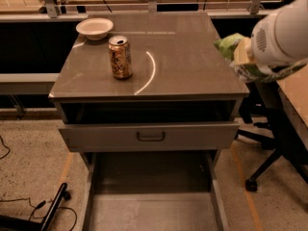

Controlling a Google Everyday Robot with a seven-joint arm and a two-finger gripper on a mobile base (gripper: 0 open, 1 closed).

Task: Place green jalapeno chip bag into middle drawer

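Jaws grip green jalapeno chip bag (227, 46) over table (183, 57) right edge.

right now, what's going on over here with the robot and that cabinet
The robot's gripper holds a small shiny green jalapeno chip bag in the air by the right edge of the grey cabinet top. The grey metal middle drawer below stands pulled out, and the bag is not yet in it. The drawer with the dark loop handle sits above it. A gold soda can and a pale bowl stand on the top.
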